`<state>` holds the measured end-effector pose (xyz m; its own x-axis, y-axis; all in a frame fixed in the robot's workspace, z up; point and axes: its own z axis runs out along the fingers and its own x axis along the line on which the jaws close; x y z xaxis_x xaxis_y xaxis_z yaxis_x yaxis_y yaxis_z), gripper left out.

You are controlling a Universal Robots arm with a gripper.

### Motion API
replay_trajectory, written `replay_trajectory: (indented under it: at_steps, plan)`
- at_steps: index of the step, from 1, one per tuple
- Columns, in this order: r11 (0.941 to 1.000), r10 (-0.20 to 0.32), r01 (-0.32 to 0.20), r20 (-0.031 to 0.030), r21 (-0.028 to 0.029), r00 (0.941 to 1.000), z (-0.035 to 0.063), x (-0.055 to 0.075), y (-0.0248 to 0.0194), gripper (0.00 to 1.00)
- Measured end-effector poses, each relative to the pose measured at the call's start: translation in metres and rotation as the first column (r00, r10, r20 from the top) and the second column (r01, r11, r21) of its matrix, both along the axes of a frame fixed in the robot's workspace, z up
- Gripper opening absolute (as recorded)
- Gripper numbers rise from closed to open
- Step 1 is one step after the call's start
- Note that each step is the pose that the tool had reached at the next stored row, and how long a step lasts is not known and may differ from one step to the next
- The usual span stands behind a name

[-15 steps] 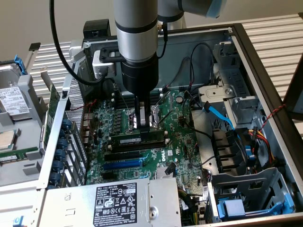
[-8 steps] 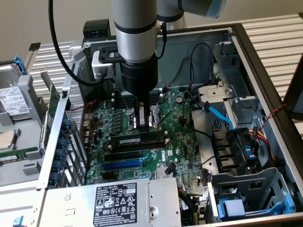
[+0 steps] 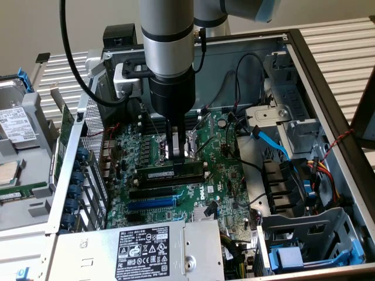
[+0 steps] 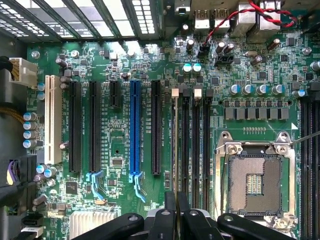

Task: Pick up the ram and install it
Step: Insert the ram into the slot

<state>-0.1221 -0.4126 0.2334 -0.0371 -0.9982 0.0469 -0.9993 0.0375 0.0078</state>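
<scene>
Dark ram [image 3: 190, 170], green motherboard [image 4: 115, 125], blue slot [image 4: 135, 130], black slots [image 4: 75, 125], white slot [image 4: 53, 120]

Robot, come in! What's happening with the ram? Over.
Gripper shut on ram. Ram on edge, near the socket. Blue cable well apart.

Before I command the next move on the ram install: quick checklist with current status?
1. Grip: gripper is closed on the top edge of the ram, near mid-length. ok.
2. Alignment: in the wrist view the ram runs edge-on, parallel to the empty memory slots, on the side toward the black PCIe slot. ok.
3. Fully seated in its slot: cannot tell.
4. End latch locked: cannot tell.
5. Cables: the blue SATA cable lies well away from the ram. ok.
</scene>
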Motion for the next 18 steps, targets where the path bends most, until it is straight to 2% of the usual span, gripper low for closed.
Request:
replay_trajectory:
  at_steps: [18]
  plan:
    - [1.0, 0.004, -0.004, 0.0016, 0.0003, 1.0, -0.0021, -0.0011, 0.0004, 0.15]
